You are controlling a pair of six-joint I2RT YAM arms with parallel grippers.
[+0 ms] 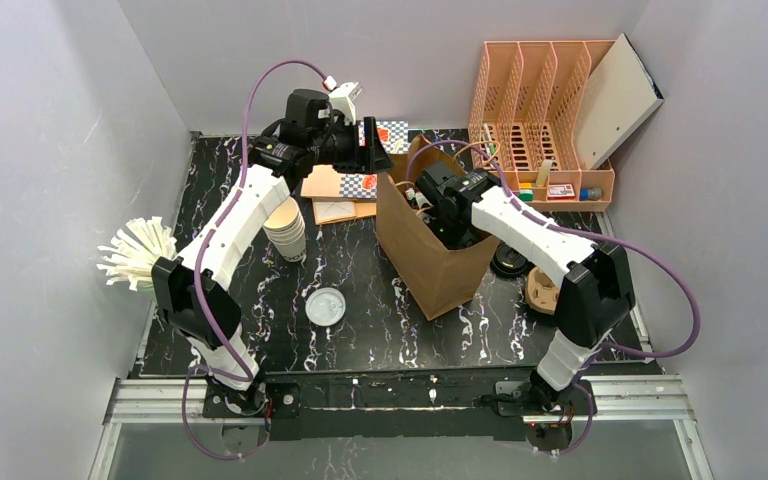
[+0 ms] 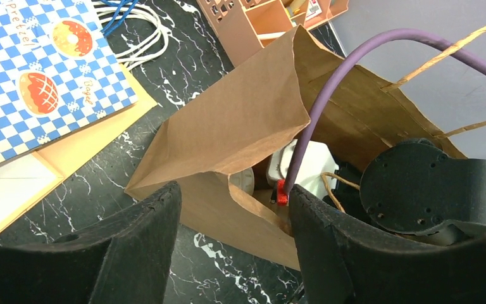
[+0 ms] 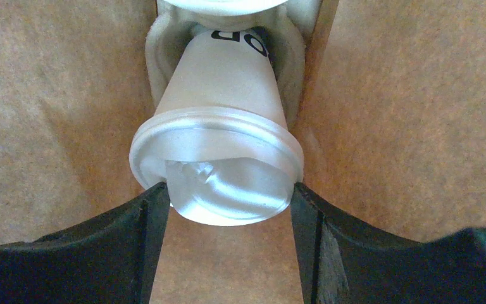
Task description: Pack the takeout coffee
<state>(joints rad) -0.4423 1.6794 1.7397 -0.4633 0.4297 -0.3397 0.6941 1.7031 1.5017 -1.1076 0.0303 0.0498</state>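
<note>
Coffee cup (image 3: 218, 158) is hiding from the overhead camera. My right gripper (image 1: 452, 222) is reaching down inside the brown paper bag (image 1: 430, 260), while the left gripper (image 1: 365, 150) is hovering at the bag's far rim, I judge to keep the mouth open.

On the left wrist camera, its fingers are standing spread, with the rim's paper between them unpinched.

On the right wrist camera, the fingers are pinching the cup by its white lid, deep in the bag. Its base is sitting in what looks like a pale moulded holder (image 3: 158, 57), steadying it.
</note>
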